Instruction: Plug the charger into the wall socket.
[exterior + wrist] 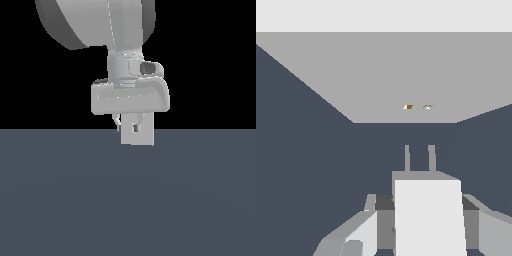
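In the wrist view the charger [428,220], a light grey-white block, sits between my gripper's fingers [358,232], and its two thin prongs [407,159] point at the wall socket [381,75]. The socket is a flat light grey plate with two small yellowish holes [408,106]. The prong tips stand a short way off the plate, roughly in line with the holes. My gripper [426,212] is shut on the charger. In the exterior view the square socket plate [140,136] stands in front of my gripper [131,119] and hides the charger.
A dark blue-grey floor [60,200] spreads around the plate. The arm's hand [130,97] and a large link [95,20] hang above it against a black background.
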Motion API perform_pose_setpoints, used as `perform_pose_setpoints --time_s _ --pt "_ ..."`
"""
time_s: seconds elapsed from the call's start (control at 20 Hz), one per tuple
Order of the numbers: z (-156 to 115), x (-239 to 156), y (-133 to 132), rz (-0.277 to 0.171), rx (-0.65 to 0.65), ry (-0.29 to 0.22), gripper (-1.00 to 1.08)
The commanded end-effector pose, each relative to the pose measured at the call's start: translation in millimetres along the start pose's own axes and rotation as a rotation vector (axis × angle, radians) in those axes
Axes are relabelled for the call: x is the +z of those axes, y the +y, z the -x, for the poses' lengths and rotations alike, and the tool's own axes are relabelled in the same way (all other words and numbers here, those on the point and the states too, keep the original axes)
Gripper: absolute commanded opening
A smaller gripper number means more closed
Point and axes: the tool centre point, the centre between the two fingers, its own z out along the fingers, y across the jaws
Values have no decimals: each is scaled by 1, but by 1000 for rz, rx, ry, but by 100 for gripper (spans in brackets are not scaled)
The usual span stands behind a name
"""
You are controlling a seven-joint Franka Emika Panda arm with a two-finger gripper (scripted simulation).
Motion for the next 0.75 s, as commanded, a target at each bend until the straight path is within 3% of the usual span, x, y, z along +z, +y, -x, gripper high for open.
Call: perform_pose_setpoints --time_s 0.0,0.7 --pt "-8 1 0 0 0 0 -100" --pt "-39 6 0 0 1 0 -100"
